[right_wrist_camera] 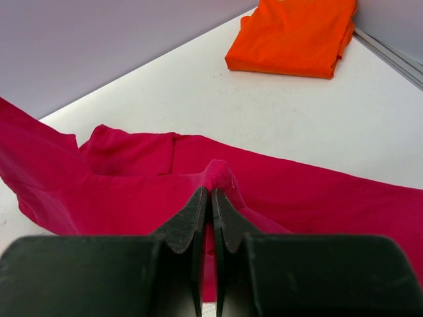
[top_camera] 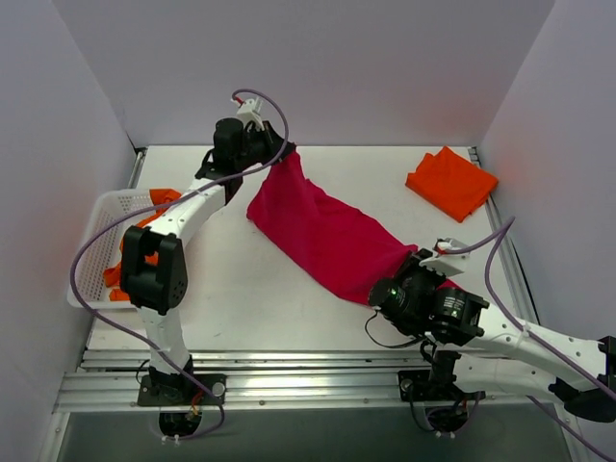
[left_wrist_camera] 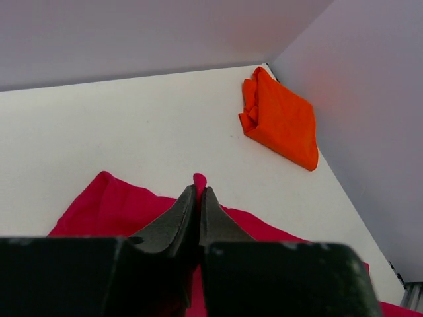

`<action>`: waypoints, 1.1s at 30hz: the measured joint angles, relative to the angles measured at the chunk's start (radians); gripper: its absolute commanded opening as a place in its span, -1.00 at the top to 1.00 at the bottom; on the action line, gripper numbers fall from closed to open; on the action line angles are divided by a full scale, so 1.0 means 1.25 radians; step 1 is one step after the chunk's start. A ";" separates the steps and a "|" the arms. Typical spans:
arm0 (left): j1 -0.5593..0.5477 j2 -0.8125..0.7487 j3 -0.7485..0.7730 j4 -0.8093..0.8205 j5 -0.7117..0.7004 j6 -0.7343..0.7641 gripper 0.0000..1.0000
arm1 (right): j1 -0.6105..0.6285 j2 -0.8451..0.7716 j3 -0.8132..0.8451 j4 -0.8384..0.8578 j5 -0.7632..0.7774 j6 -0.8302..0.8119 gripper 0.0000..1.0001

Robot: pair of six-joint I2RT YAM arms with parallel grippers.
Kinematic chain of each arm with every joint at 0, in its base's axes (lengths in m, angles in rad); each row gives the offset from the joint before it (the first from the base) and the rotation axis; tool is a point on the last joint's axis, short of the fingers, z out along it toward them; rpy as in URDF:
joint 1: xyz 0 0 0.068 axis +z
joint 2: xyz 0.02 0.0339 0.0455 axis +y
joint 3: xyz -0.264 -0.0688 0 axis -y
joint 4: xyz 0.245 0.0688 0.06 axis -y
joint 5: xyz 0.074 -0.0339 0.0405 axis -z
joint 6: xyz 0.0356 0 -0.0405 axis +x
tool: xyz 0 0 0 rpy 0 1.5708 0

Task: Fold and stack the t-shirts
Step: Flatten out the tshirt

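The crimson t-shirt [top_camera: 322, 229] hangs stretched between both grippers, slanting from the far middle of the table to the near right. My left gripper [top_camera: 285, 152] is shut on its far end; a red tip pokes out between the fingers [left_wrist_camera: 197, 191]. My right gripper [top_camera: 421, 260] is shut on a bunched fold at its near end [right_wrist_camera: 211, 193]. The shirt's body spreads below both wrist cameras [left_wrist_camera: 106, 205] [right_wrist_camera: 119, 191]. A folded orange t-shirt [top_camera: 450, 181] lies at the far right, also in the left wrist view [left_wrist_camera: 281, 119] and the right wrist view [right_wrist_camera: 294, 33].
A white mesh basket [top_camera: 96, 241] stands at the left edge with orange cloth [top_camera: 164, 198] in it, partly hidden by the left arm. Grey walls close the table on three sides. A metal rail [top_camera: 289, 371] runs along the near edge.
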 measured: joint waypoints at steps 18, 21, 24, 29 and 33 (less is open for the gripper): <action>-0.034 -0.591 -0.362 -0.049 -0.063 0.054 0.95 | 0.019 -0.177 0.068 0.434 -0.127 -0.586 1.00; -0.071 -0.795 -0.346 -0.068 -0.067 0.084 0.95 | 0.018 -0.206 0.129 0.520 -0.214 -0.716 1.00; -0.100 -0.944 -0.320 -0.081 -0.083 0.102 0.95 | 0.018 -0.207 0.182 0.593 -0.321 -0.815 1.00; -0.121 -1.086 -0.278 -0.064 -0.036 0.097 0.95 | 0.009 -0.218 0.254 0.649 -0.529 -0.938 1.00; -0.120 -1.111 -0.219 -0.092 0.009 0.092 0.95 | -0.042 -0.229 0.334 0.664 -0.675 -1.004 1.00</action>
